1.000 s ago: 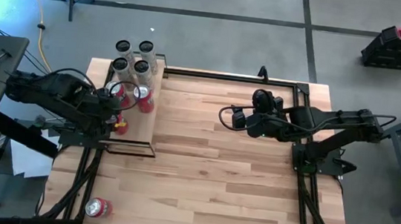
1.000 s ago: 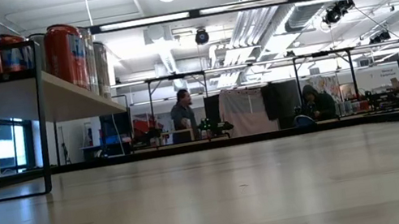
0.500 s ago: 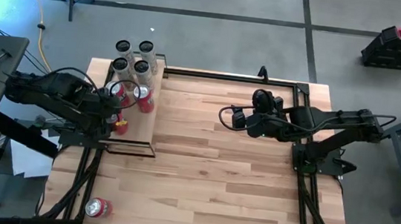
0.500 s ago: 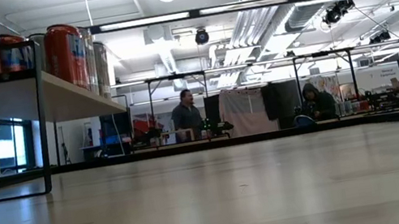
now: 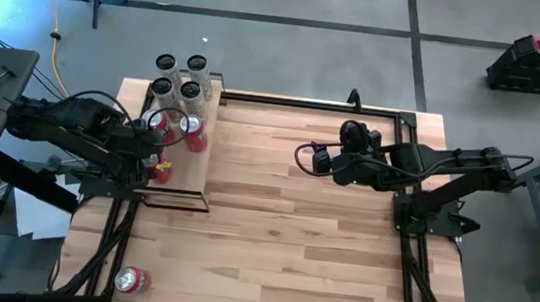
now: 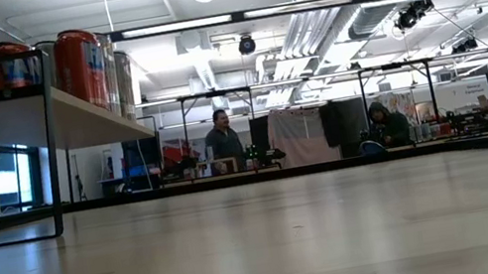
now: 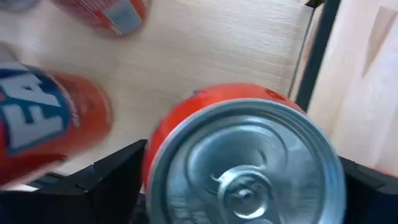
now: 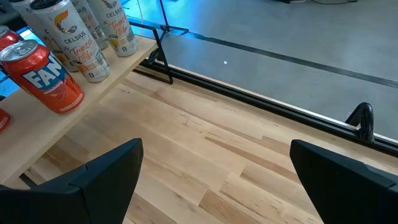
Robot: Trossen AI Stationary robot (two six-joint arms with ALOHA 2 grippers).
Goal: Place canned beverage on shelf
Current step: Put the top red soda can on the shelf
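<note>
My left claw (image 5: pixel 157 149) is at the shelf (image 5: pixel 198 164), over the orange can (image 7: pixel 242 155) I brought. The can stands upright on the shelf board near the black frame edge, and my fingers (image 7: pixel 106 180) sit wide on either side of it. I can't tell if the pads touch it. Vs a second ago: the can and my arm are barely shifted from above, and the claw has spread wider around the can. Other cans share the shelf: two red ones (image 5: pixel 196 135) just beyond mine and four tall pale ones (image 5: pixel 179 76) at the far end. One more red can (image 5: pixel 131 279) lies on the tabletop (image 5: pixel 291 234) at the near left corner, same spot as before. My right claw (image 5: pixel 321 160) hangs over mid-tabletop, wide and holding nothing, unmoved. In the low view a person (image 6: pixel 223 143) in the room behind has shifted slightly.
</note>
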